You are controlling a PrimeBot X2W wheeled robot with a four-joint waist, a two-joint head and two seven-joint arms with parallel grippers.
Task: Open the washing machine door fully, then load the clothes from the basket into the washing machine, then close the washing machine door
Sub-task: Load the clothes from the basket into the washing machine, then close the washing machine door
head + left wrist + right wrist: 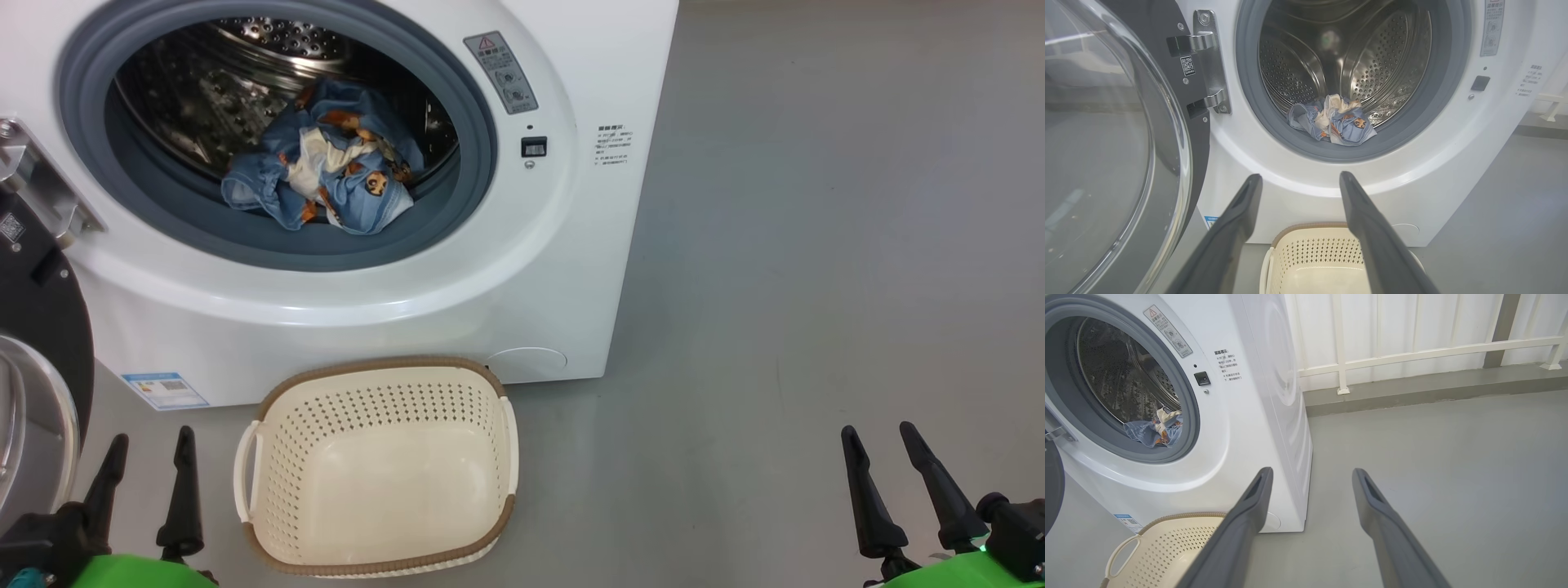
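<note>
Washing machine (522,269): white front-loader standing on a grey floor (816,245), its round opening uncovered.
Door (41,327): stands wide open on the robot's left, hanging from a metal hinge (1210,61). Its clear glass bowl faces outward.
Clothes (326,175): a crumpled blue bundle with orange bears and some white lining. It lies at the bottom front of the steel drum (1372,61), with its front edge resting on the grey gasket (269,245).
Basket (375,367): on the floor just in front of the machine, below the opening, with its bare cream bottom showing.
Left gripper (153,437): fingers spread wide and holding nothing. It is well above the floor between the door and the basket's left handle, touching neither.
Right gripper (878,431): fingers spread wide and holding nothing, over bare floor well to the right of the basket and the machine.
Clothes and fingers: the bundle sits inside the drum, up and ahead of both pairs of fingertips and well apart from them. In the left wrist view it lies almost straight ahead, between the two fingers.
</note>
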